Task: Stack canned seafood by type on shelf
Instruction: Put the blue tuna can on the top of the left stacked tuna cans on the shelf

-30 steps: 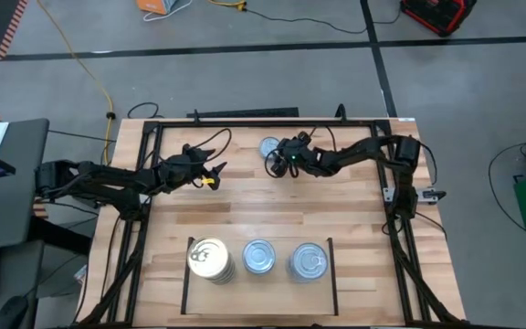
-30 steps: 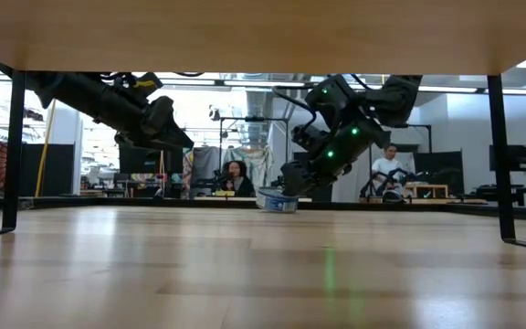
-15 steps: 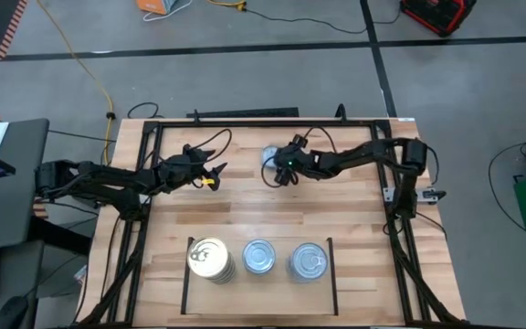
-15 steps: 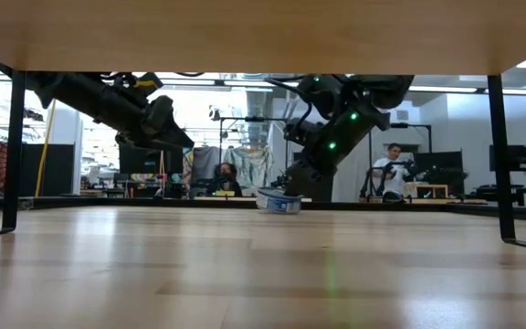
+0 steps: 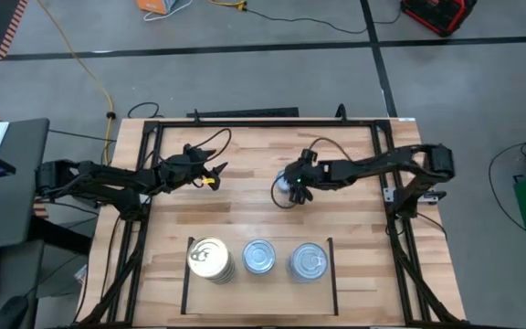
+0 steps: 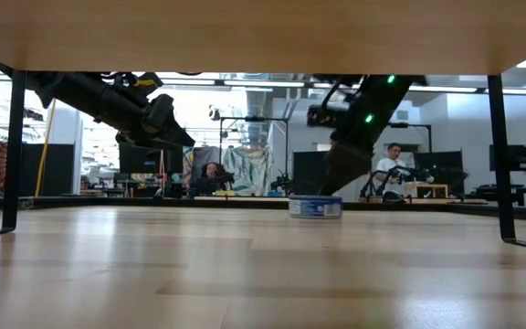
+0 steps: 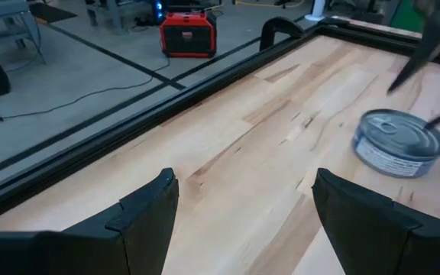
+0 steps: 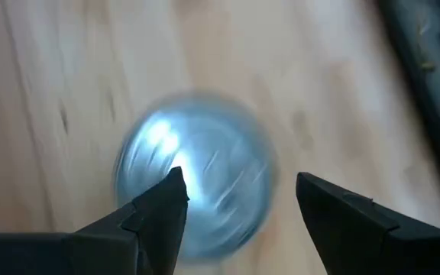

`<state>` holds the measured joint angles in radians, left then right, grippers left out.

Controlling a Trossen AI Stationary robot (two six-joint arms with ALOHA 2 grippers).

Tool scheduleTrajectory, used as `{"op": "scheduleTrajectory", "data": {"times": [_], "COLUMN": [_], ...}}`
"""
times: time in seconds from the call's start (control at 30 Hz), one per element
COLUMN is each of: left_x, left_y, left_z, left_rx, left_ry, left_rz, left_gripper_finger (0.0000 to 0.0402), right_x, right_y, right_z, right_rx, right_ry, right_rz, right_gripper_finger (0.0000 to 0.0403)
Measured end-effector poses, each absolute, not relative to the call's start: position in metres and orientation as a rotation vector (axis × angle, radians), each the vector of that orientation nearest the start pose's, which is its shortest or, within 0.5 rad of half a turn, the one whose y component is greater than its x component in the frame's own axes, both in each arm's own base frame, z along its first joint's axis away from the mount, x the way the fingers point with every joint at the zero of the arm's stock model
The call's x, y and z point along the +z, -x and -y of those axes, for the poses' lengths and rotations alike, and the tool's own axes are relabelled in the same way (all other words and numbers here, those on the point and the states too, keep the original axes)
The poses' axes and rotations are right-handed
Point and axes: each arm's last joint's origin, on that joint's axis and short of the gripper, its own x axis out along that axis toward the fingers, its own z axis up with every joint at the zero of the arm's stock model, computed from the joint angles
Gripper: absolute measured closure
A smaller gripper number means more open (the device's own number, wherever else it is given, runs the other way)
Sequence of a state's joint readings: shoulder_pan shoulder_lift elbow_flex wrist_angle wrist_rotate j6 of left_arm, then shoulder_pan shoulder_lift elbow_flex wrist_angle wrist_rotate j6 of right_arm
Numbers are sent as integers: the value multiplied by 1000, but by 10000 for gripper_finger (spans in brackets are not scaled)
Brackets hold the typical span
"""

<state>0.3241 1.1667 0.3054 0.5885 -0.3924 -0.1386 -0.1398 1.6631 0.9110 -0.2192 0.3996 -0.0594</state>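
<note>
Light wood table [image 5: 245, 219] carries the shelf [image 5: 259, 279] with three tin stacks [image 5: 259, 259] at its near edge. Mid-table, a silver-topped tin [image 5: 288, 184] sits beneath the open, empty right gripper [image 5: 294, 185]. Left gripper [image 5: 210, 174] hovers open, empty.

My right gripper [image 5: 292, 189] has swung away from the back rail toward the middle of the bench — the arm now stretches out a little higher. The silver-topped tin [image 6: 315, 206] has travelled with it, shifting from near the back edge to mid-bench — it sits flat on the planks, right under the spread fingers.
</note>
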Motion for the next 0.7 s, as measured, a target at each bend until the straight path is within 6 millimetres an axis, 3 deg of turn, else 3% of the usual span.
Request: {"op": "scheduleTrajectory", "data": {"times": [0.1,0.17,0.47,0.7], "left_x": [174,174,174,174], "left_y": [-198,-198,-199,-199], "left_z": [-77,-77,-77,-77], "left_rx": [706,694,683,684], "left_ry": [137,147,143,142], "left_rz": [-226,-224,-225,-225], "left_gripper_finger": [113,113,113,113], "right_x": [190,197,170,154], "right_y": [-307,-298,-258,-263], "right_z": [52,56,79,80], "right_rx": [-496,-523,-583,-598], "right_ry": [143,71,-266,-294], "right_rz": [-906,-904,-816,-834], "right_gripper_finger": [121,122,145,169]}}
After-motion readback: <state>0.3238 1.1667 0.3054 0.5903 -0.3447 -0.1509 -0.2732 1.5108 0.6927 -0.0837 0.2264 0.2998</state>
